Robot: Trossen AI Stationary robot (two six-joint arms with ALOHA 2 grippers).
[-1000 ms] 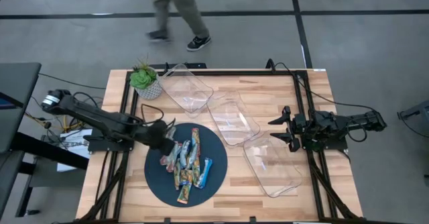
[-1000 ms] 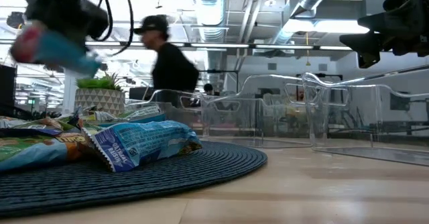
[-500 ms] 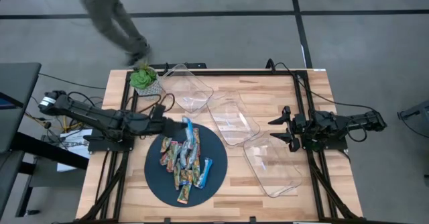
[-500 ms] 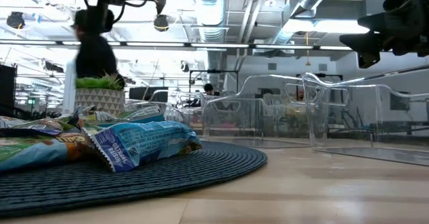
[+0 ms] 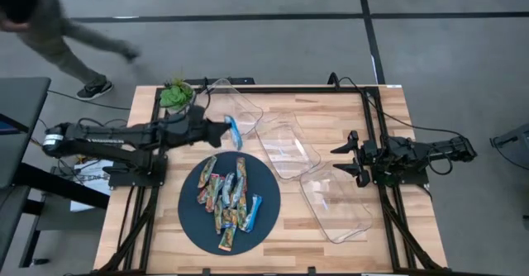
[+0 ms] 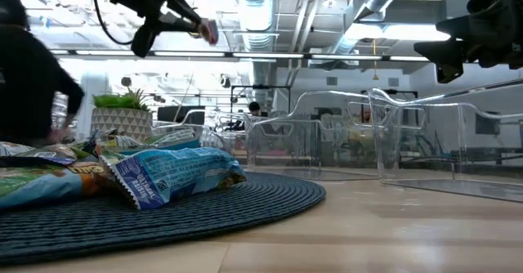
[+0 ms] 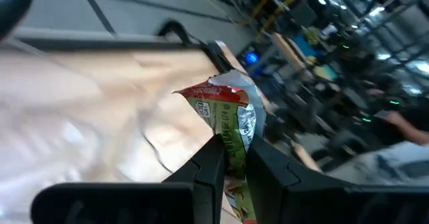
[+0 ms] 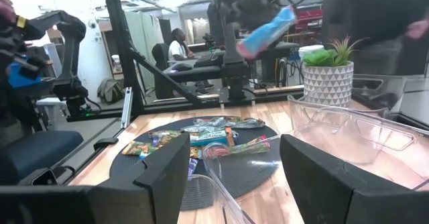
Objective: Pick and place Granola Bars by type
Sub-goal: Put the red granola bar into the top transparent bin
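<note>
Several granola bars (image 5: pixel 225 200) in shiny wrappers lie piled on a dark round mat (image 5: pixel 264 185) at the near left, also seen close up in the low view (image 6: pixel 163 179). My left gripper (image 5: pixel 221 130) is shut on one bar (image 5: pixel 235 132) with a blue, red and silver wrapper. It hovers by the near-left edge of the far-left clear tray (image 5: pixel 235 107). The left wrist view shows the bar (image 7: pixel 228 117) sticking out past the fingers. My right gripper (image 5: pixel 340 159) waits open at the table's right, between the trays and its base. My left gripper pinches the bar's two flat faces (image 7: pixel 233 158) between its two fingers. The crimped red end (image 7: pixel 213 91) juts out beyond the fingertips. The fingers come nearly level from the table's left. The bar is lifted clear, high above the table (image 6: pixel 208 32).
Two more clear trays (image 5: pixel 288 148) (image 5: pixel 335 202) stand in a slanting row toward the near right. A potted plant (image 5: pixel 178 96) sits at the far left corner, close to my left arm. A person (image 5: pixel 50 20) walks on the floor beyond the table's far left.
My left gripper has risen off the mat with the bar and gone toward the far edge and the far-left tray. It has tipped from pointing down to nearly level. The bar is now lifted clear. The person has walked leftward behind the table.
</note>
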